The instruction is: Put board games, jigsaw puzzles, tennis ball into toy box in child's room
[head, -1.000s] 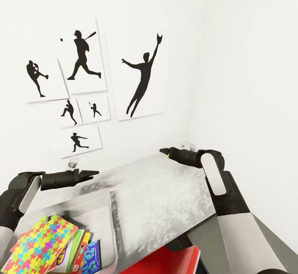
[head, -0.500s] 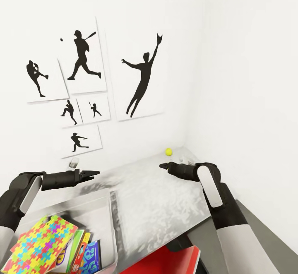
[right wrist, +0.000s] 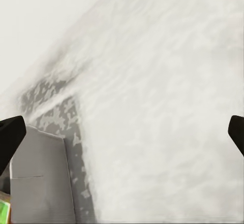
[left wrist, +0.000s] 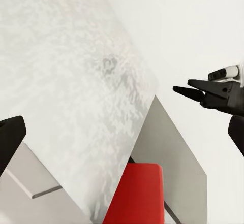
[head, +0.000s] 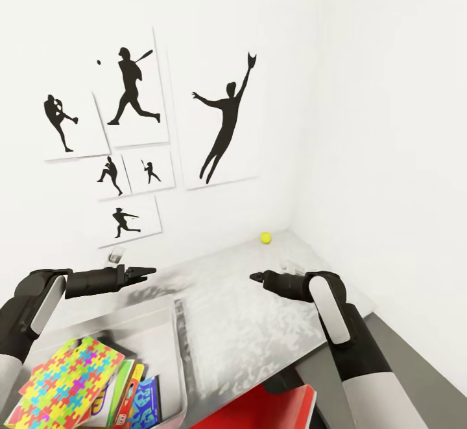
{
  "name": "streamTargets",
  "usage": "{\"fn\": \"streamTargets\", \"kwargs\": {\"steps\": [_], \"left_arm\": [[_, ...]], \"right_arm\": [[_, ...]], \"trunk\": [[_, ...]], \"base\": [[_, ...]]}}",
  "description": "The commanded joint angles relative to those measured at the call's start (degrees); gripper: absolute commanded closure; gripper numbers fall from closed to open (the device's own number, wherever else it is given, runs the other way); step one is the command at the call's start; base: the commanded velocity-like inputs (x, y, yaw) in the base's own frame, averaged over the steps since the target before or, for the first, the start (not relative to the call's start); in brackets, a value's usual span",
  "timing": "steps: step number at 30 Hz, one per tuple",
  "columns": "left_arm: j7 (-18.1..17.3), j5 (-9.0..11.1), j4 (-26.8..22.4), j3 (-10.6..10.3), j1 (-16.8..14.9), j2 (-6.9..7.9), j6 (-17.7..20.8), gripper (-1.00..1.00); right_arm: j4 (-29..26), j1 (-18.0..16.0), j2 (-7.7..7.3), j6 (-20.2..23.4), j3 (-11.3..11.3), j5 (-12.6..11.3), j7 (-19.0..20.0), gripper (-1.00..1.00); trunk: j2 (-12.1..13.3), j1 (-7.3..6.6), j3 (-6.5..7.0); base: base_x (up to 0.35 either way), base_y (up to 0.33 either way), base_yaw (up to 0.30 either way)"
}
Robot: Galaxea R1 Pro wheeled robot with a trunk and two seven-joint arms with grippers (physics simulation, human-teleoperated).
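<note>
Nearest, at the lower edge of the head view: light grey plastic toy box [head: 170,345] with sloping sides on the pale grey-white table [head: 253,325], holding a flat jigsaw puzzle board [head: 65,380] of yellow, pink, blue and green pieces leaning over a green-edged multicolour board game [head: 118,387] and a small blue board game [head: 141,403]. Just beside, under the table's near edge, a red seat [head: 266,409]

Further out, above the table: black left gripper [head: 144,273] at the left over the box's far rim, holding nothing; fingers look close together in the head view, yet the left wrist view shows a dark fingertip at one edge alone, so opening impossible to tell. Black right gripper [head: 256,278] at the right, fingers spread wide apart in the right wrist view, empty

Beyond, small yellow-green tennis ball [head: 265,238] resting on the table near the far corner, well apart from both grippers and from the toy box

Farthest, on the white wall: black baseball-player silhouette prints [head: 139,92]
</note>
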Motion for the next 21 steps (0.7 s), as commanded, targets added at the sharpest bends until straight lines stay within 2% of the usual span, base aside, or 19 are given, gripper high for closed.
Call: {"fn": "streamTargets", "kwargs": {"steps": [1, 11, 21], "left_arm": [[-0.2, -0.1, 0.0, 0.1, -0.1, 0.01, 0.2, -1.0], [-0.2, -0.1, 0.0, 0.0, -0.1, 0.01, 0.2, -1.0], [-0.2, -0.1, 0.0, 0.0, -0.1, 0.01, 0.2, -1.0]], "right_arm": [[-0.1, 0.3, 0.01, 0.2, 0.0, -0.6, -0.6, -1.0], [-0.1, 0.4, 0.04, 0.2, 0.0, -0.6, -0.6, -1.0], [-0.1, 0.4, 0.04, 0.2, 0.0, -0.6, -0.6, -1.0]], "trunk": [[-0.1, 0.04, -0.13], [-0.1, 0.04, -0.03], [-0.1, 0.04, -0.01]], "base": [[0.0, 0.009, 0.008], [0.0, 0.003, 0.107], [0.0, 0.0, 0.017]]}}
